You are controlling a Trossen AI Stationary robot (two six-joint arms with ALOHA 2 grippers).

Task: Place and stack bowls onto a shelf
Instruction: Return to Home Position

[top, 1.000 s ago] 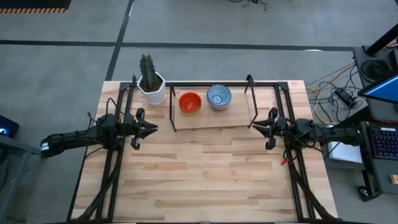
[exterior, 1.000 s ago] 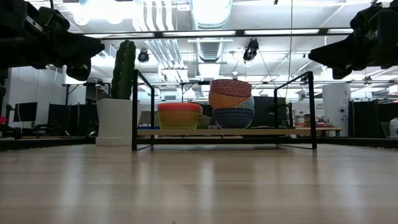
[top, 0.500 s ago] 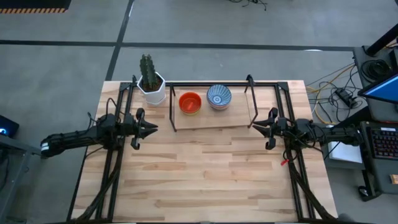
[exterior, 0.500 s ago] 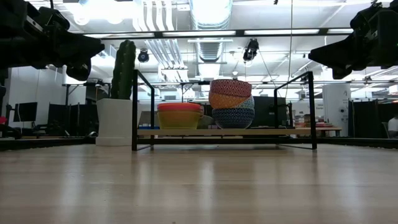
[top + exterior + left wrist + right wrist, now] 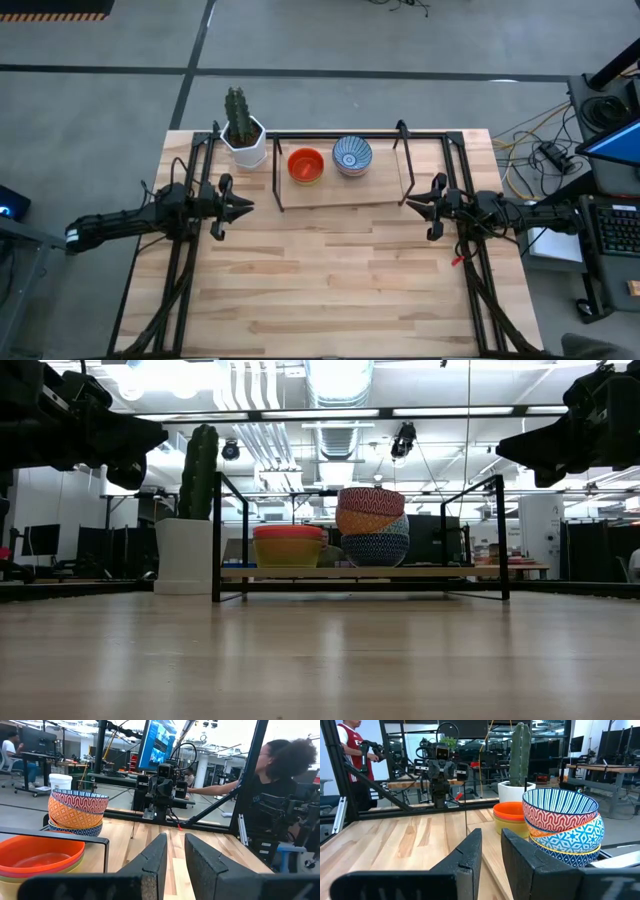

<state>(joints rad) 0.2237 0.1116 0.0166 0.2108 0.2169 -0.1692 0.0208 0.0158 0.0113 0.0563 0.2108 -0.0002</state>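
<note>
Bowls (image 5: 352,155) apart from left claw (image 5: 248,207), right claw (image 5: 411,207)

On my overhead feed, a green cactus (image 5: 237,108) stands upright in a white hexagonal pot (image 5: 246,146) near the back left corner of the pale wood-plank surface (image 5: 330,290). Grey floor (image 5: 400,40) crossed by dark lines surrounds it. Off to the right I see a tangle of cables (image 5: 535,150) and a keyboard (image 5: 618,232). From table height, ceiling ducts (image 5: 337,380) run overhead. Through the left wrist camera I make out a person in a dark top (image 5: 270,795) reaching sideways, a blue screen (image 5: 159,742) and a white bucket (image 5: 60,781). The right wrist camera shows a person in a red shirt (image 5: 351,755).
</note>
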